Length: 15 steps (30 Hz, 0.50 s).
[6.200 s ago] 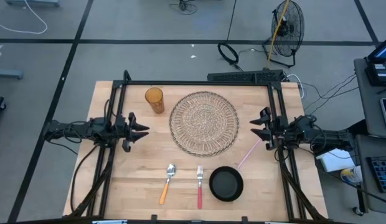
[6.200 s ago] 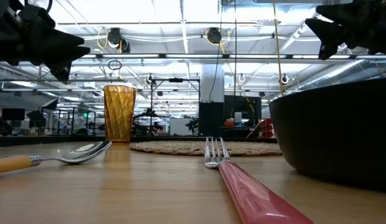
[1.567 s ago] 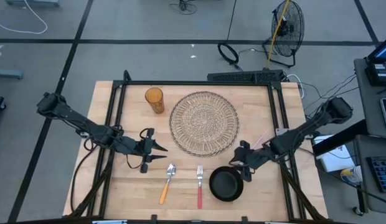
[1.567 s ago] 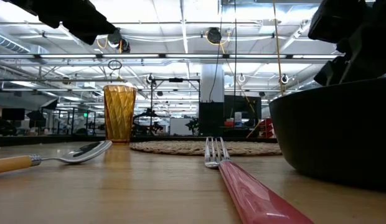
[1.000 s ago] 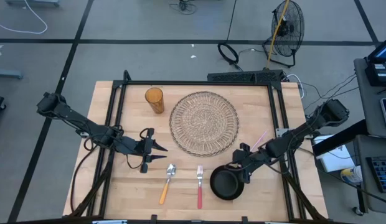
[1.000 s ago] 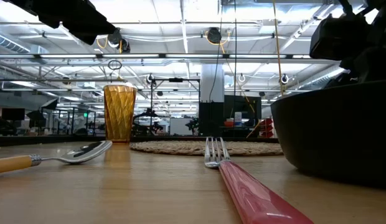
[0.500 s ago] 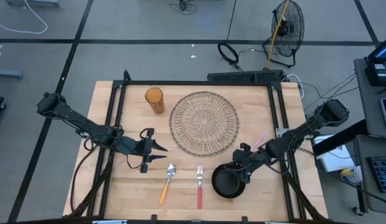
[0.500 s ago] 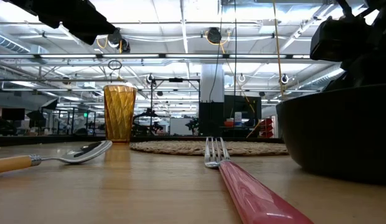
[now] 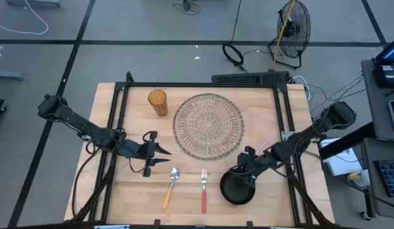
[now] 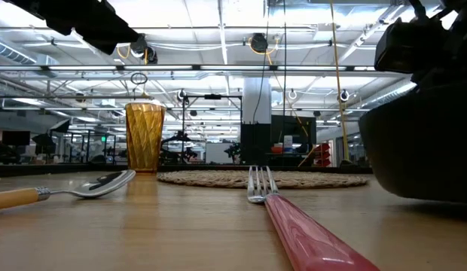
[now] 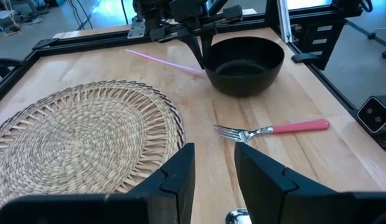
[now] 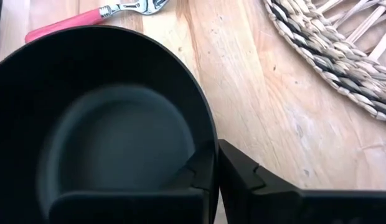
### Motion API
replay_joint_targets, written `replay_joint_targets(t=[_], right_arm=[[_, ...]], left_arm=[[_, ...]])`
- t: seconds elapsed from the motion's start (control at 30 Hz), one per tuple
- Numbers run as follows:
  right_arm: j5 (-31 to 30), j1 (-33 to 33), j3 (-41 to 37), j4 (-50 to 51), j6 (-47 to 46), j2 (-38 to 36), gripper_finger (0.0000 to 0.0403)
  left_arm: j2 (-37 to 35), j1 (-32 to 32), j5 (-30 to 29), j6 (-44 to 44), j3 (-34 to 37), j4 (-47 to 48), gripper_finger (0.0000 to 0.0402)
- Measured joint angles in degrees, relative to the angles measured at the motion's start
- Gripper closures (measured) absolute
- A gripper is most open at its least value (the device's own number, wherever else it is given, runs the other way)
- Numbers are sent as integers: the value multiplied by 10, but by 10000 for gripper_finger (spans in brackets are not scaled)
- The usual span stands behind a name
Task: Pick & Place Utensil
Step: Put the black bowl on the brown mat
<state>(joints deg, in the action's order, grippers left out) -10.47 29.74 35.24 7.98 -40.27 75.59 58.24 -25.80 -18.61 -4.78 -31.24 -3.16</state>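
The right gripper [image 12: 215, 171] has its two fingers [image 12: 243, 177] pinched together on the rim of the black bowl [image 9: 237, 189], one inside the wall and one outside, at about five o'clock on the table [image 9: 267, 210] in the high view. The left gripper [image 9: 160, 156] hangs over the wood at about nine o'clock with its fingers a little apart and nothing between them. The utensils lie flat at the six o'clock edge: the fork [image 9: 203, 190] with a pink handle just beside the bowl on its nine o'clock side, and the spoon [image 9: 169, 187] with an orange handle farther toward nine o'clock, its bowl nearest the left gripper. Both look light and stiff, with slick metal heads; lying flush on the wood, either is probably best pinched across the thicker handle near its middle, where there is more to grip and it should hang level. The bowl looks rigid and smooth, so a rim pinch may let it tilt. The woven placemat [image 9: 208, 124] fills the centre toward twelve o'clock, an amber cup [image 9: 157, 101] stands at eleven o'clock, and a pink straw [image 9: 262, 142] lies at three o'clock. The table is pale bare wood; beyond it is grey floor with cables and a fan [image 9: 293, 25].
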Motion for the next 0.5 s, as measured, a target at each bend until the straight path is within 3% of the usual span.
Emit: replay_joint_targets(t=[0.5], right_arm=[[-1,0,0,0,13,-37,399]], left_arm=[[0,0,0,0,0,0,282]])
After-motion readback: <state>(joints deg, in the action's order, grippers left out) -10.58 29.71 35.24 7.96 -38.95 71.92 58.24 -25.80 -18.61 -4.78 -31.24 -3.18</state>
